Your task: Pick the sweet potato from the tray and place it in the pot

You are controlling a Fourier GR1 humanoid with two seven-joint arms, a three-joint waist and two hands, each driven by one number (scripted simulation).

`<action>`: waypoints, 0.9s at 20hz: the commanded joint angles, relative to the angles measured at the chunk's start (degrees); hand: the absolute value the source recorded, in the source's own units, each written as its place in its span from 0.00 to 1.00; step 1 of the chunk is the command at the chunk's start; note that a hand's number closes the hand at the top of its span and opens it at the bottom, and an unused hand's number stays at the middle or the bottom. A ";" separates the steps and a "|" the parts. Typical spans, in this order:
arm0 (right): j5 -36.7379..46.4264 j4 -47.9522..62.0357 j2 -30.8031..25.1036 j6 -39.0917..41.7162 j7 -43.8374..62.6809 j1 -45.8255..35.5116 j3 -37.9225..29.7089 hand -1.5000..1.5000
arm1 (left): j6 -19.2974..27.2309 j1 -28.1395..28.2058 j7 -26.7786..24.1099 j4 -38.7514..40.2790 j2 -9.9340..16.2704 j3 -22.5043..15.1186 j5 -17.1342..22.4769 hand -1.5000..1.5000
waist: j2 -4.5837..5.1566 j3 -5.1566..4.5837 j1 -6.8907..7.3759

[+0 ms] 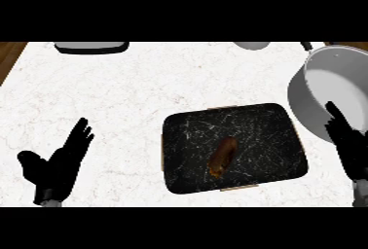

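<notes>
A brown sweet potato [223, 156] lies near the middle of a black marbled tray [187, 131] on the white counter. A large grey pot [327, 92] stands to the tray's upper right, its inside bare. My right hand [348, 141] is open with straight fingers at the right edge, in front of the pot's near wall and just right of the tray. My left hand [57, 163] rests open at the lower left, fingers up, well away from the tray.
A grey boxy appliance sits at the counter's far edge, on the left. A small pale round object [251, 45] shows at the far edge. Brown wood [10, 56] borders the counter at the upper left.
</notes>
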 commanded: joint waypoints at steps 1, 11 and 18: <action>9.77 -8.59 0.98 -8.02 -2.43 3.81 4.12 1.00 | 0.76 -1.94 -1.07 0.06 -0.65 0.65 -1.04 0.50 | -1.25 -0.08 0.04; 44.84 -17.15 -15.93 -27.36 4.99 -2.40 1.86 0.00 | 4.00 -4.18 -8.16 -3.63 -1.11 2.70 -3.83 0.50 | -3.81 -1.29 -4.01; 65.53 -26.47 -9.08 -29.08 10.76 -0.14 13.94 0.00 | 4.80 -4.47 -10.89 -3.56 -2.91 0.90 -5.66 0.50 | -2.51 -0.95 -2.37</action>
